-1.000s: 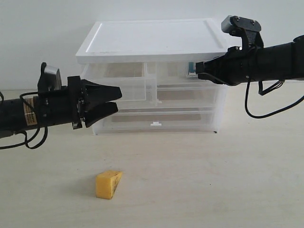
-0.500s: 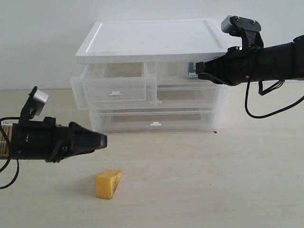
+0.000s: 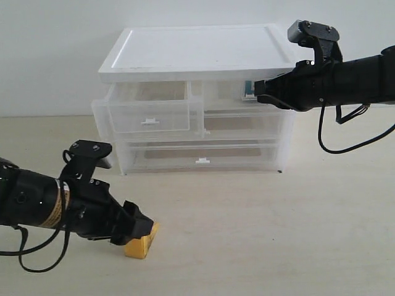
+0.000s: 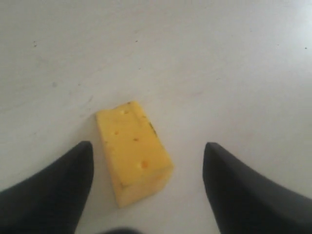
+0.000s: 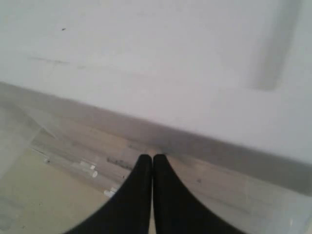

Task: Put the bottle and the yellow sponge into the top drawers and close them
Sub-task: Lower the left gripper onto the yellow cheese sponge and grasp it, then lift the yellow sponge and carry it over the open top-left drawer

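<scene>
Nearest, at the lower left of the exterior view, the left tool [image 3: 141, 227] hangs low over the pale surface [image 3: 265, 234]. It is released, and its dark fingers [image 4: 53, 190] are spread wide. The yellow sponge [image 3: 143, 243] lies on the surface between them, touched by neither and half hidden behind the tool.

Behind, mid-frame, stands the white cabinet [image 3: 197, 52]. Its left top drawer [image 3: 148, 116] is pulled out, while the right top drawer [image 3: 223, 95] sits further in. A teal scrap of the bottle [image 3: 248, 90] shows at that drawer's right end. The right tool [image 3: 260, 94] is clenched on nothing, and its tip is just beside the bottle.
</scene>
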Action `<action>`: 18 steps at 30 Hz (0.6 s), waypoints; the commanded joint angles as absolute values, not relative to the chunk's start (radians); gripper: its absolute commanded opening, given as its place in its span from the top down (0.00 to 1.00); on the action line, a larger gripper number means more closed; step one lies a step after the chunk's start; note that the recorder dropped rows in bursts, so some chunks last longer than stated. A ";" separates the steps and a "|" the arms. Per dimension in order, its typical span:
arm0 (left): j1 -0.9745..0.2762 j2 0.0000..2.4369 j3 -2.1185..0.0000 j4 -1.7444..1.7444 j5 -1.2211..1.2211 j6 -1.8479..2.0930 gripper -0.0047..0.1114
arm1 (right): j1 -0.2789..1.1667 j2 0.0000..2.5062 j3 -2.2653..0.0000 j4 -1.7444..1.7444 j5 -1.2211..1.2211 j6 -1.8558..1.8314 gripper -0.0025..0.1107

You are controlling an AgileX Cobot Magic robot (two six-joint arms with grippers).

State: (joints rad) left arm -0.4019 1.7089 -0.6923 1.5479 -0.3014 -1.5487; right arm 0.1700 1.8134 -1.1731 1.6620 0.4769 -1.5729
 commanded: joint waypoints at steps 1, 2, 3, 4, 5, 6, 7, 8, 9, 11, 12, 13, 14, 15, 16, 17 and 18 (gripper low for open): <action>-0.478 1.717 -0.712 1.527 -0.206 -1.557 0.42 | 0.169 1.809 -1.178 1.665 0.465 -1.578 0.98; -0.497 1.732 -0.715 1.509 -0.159 -1.559 0.40 | 0.169 1.809 -1.178 1.665 0.465 -1.578 0.98; -0.499 1.741 -0.715 1.506 -0.143 -1.567 0.40 | 0.169 1.809 -1.178 1.665 0.465 -1.578 0.98; -0.499 1.761 -0.715 1.508 -0.114 -1.600 0.40 | 0.169 1.809 -1.178 1.663 0.465 -1.576 0.98; -0.499 1.769 -0.715 1.508 -0.108 -1.607 0.40 | 0.169 1.809 -1.178 1.663 0.465 -1.576 0.98; -0.499 1.785 -0.716 1.508 -0.108 -1.608 0.40 | 0.169 1.809 -1.178 1.663 0.465 -1.576 0.98; -0.499 1.794 -0.719 1.508 -0.108 -1.608 0.40 | 0.169 1.809 -1.178 1.663 0.465 -1.576 0.98; -0.499 1.800 -0.723 1.508 -0.108 -1.608 0.42 | 0.169 1.809 -1.178 1.663 0.465 -1.576 0.98; -0.499 1.800 -0.723 1.508 -0.108 -1.608 0.46 | 0.169 1.809 -1.178 1.663 0.465 -1.576 0.98; -0.499 1.800 -0.723 1.508 -0.107 -1.608 0.59 | 0.169 1.809 -1.178 1.663 0.465 -1.576 0.98; -0.499 1.798 -0.723 1.531 -0.107 -1.608 0.77 | 0.169 1.809 -1.178 1.663 0.465 -1.576 0.98; -0.499 1.795 -0.723 1.546 -0.109 -1.608 0.85 | 0.169 1.809 -1.178 1.663 0.465 -1.576 0.98; -0.499 1.785 -0.723 1.565 -0.109 -1.608 0.92 | 0.169 1.809 -1.178 1.663 0.465 -1.576 0.98; -0.499 1.780 -0.723 1.565 -0.109 -1.608 0.93 | 0.169 1.809 -1.178 1.663 0.465 -1.576 0.98; -0.499 1.765 -0.723 1.567 -0.109 -1.608 0.93 | 0.169 1.809 -1.178 1.663 0.463 -1.576 0.98; -0.499 1.750 -0.723 1.567 -0.109 -1.608 0.93 | 0.169 1.809 -1.178 1.663 0.461 -1.576 0.98; -0.499 1.718 -0.723 1.581 -0.137 -1.608 0.93 | 0.169 1.809 -1.178 1.663 0.458 -1.576 0.98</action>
State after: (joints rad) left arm -0.4909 1.7625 -0.7189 1.5641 -0.1151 -1.5940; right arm 0.1700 1.8134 -1.1731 1.6604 0.4761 -1.5711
